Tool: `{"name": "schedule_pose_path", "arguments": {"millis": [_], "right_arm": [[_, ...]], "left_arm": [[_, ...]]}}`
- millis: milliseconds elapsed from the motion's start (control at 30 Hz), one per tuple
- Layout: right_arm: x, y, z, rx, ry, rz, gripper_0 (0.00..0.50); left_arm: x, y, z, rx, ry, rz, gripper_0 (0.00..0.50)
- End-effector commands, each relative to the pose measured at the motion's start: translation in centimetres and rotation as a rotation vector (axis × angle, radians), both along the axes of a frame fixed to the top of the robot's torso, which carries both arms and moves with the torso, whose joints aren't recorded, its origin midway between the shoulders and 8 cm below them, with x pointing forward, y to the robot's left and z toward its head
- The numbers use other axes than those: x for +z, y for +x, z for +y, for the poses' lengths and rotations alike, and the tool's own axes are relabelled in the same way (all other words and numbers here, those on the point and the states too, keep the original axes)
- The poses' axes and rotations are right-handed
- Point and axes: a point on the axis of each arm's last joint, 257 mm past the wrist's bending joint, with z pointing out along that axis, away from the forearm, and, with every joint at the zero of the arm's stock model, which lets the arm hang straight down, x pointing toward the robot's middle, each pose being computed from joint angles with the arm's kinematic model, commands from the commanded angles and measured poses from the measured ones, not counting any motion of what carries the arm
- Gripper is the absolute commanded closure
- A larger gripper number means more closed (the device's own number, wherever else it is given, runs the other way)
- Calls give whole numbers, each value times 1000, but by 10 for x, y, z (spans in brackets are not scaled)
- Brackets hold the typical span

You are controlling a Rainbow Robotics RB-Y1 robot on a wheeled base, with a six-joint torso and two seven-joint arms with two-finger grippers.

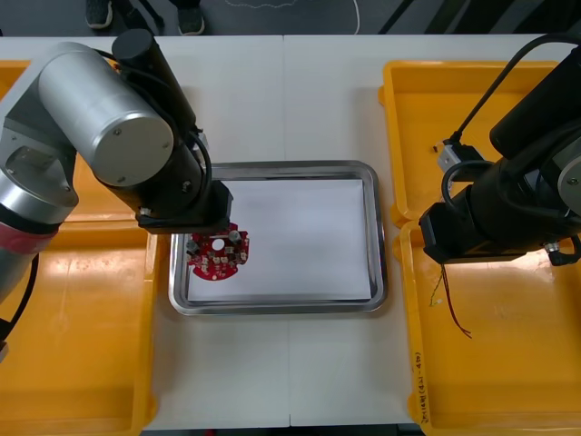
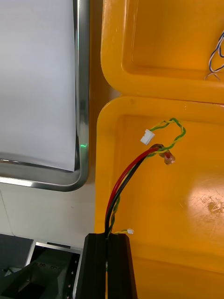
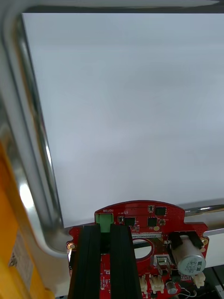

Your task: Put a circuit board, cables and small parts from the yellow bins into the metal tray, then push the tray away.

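Left gripper (image 3: 105,231): over the near-left corner of the metal tray (image 1: 378,227), its flat black fingers (image 3: 88,261) pinching the rim of the circuit board (image 1: 218,255)
Circuit board: a round red disc with a hole at its middle, held between the left fingers over the white lining by the tray's left rim; whether it touches the lining cannot be told
Board surface: a green terminal block (image 3: 105,218) right at the fingertips, small black chips, and a silver cylindrical capacitor (image 3: 189,258) beside the fingers
Metal tray: a rectangle with rounded corners, a shiny polished rim and a flat, matt white inside; it stands between the bins on the light table (image 1: 290,91)
Right gripper (image 2: 108,240): over the near right yellow bin (image 1: 508,363), fingers pressed together on the red and yellow cable (image 2: 122,180)
Red and yellow cable: thin red and black strands run from the fingertips beside a twisted green-yellow pair that loops round to a small white plug (image 2: 147,137); its free end hangs above the bin's smooth, glossy floor
Far right yellow bin (image 1: 436,100): moulded plastic with rounded walls, holding a twisted blue and white cable (image 2: 214,58)
Left yellow bins (image 1: 82,345): two smooth trays, partly under the left arm
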Motion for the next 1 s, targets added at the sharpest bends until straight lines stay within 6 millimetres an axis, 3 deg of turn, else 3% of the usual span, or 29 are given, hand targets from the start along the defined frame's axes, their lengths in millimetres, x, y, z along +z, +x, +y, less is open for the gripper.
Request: {"name": "schedule_pose_path", "arguments": {"millis": [33, 500, 1000], "right_arm": [[12, 3, 9, 65, -15, -50, 500], [12, 4, 8, 67, -17, -53, 500], [12, 5, 7, 75, -24, -58, 500]], "left_arm": [[2, 6, -23, -80, 14, -60, 500], [-42, -2, -24, -62, 40, -63, 500], [-66, -4, -10, -53, 67, -77, 500]]}}
